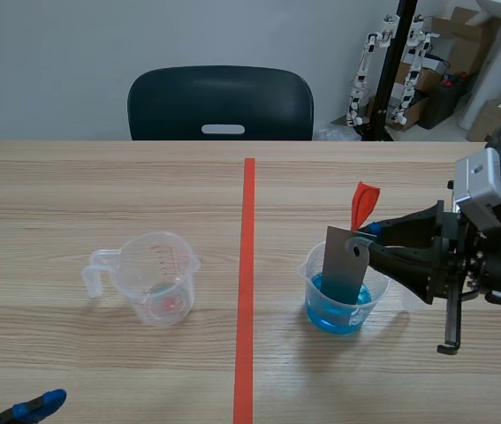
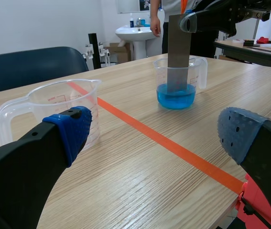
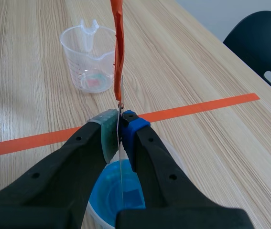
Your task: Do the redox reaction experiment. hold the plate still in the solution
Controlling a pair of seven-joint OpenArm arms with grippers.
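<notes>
The grey plate (image 1: pixel 343 265) stands almost upright in the beaker (image 1: pixel 310 274). Its lower end is down in the blue solution (image 1: pixel 330 316) and its upper end is clear of the beaker's rim. My right claw (image 3: pixel 120 129) is clamped on that upper end, directly above the beaker, with my pads pinching the thin metal from both sides. An orange-red tag (image 1: pixel 362 203) sticks up from the plate above my pads.

I judge the risk to be drift. I grip only a narrow strip, so the plate could pivot or slide in my pads. If my arm sags or sways, the plate would lever against the beaker's wall. The plastic looks light, so it could tip and spill.

The measuring cup (image 1: pixel 155 281) sits well apart from the beaker. Beyond it my left claw (image 2: pixel 157 133) is spread wide with nothing in it, too far from the beaker to steady it.
</notes>
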